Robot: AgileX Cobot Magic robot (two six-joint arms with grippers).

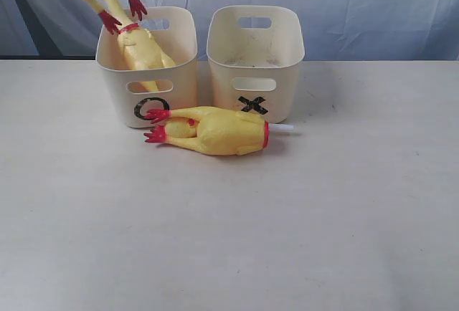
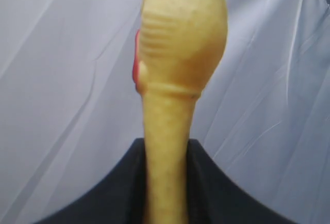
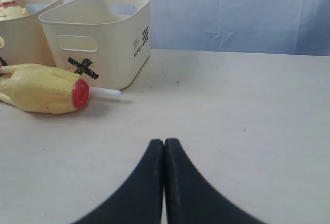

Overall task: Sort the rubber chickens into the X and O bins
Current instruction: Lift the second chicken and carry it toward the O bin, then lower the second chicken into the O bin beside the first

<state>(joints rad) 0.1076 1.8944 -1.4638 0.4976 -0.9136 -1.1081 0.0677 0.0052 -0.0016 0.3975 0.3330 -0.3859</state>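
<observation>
Rubber chicken (image 2: 183,43) hangs clamped by its neck in left gripper (image 2: 166,157); right gripper (image 3: 164,149) closed, empty.

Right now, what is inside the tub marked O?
One rubber chicken leans in the O tub, neck and red band poking above the rim. The tub's floor and the chicken's lower end are hidden by its front wall.

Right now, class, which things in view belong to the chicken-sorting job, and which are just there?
Job: O bin, X bin, chicken standing in the O bin, chicken lying in front, chicken held aloft.
Not the job: table, backdrop cloth.
</observation>
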